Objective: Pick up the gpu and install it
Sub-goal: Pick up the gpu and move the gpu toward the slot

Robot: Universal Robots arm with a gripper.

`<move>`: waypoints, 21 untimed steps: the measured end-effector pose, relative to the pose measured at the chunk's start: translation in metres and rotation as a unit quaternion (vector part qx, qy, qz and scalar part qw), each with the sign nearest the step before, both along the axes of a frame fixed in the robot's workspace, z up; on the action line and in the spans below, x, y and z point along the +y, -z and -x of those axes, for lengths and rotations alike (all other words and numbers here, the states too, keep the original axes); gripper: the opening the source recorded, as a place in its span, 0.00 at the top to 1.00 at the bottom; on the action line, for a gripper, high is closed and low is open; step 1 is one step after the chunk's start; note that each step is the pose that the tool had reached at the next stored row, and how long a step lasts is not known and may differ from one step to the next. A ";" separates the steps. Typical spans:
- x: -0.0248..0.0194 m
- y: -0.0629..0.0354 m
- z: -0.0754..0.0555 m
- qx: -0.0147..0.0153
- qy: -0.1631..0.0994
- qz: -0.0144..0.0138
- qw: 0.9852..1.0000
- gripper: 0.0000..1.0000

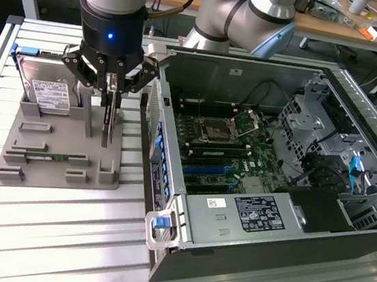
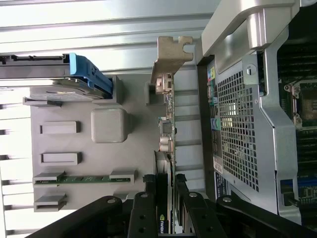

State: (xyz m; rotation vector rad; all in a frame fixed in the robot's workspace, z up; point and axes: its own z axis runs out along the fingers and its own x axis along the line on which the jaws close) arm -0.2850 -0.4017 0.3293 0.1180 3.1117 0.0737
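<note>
Black gpu (image 1: pixel 107 123) is held on edge above the grey holder (image 1: pixel 54 140) on the worktop (image 1: pixel 46 234), just beside the open computer case (image 1: pixel 230 218). The gripper (image 1: pixel 111 96) pinches its upper edge. This is the pick-up step, with the card already lifted out of its slot. Judged from here, lifting further calls for a straight upward pull, clear of the holder's posts.

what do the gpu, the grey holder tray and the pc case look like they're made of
gpu: circuit board seen edge-on with soldered parts; end bracket looks like bare metal, dull silvery.
holder tray: probably plastic, matte even grey, blocky moulded slots.
pc case: sheet metal, pale grey, thin folded edges and a perforated panel.
</note>
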 end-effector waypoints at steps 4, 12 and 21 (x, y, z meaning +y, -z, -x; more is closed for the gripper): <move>0.0000 -0.0015 0.000 0.000 0.000 0.000 1.000 0.74; 0.0000 -0.0041 0.000 0.000 0.000 0.000 1.000 0.74; 0.0000 -0.0061 0.000 0.000 0.000 0.000 1.000 0.74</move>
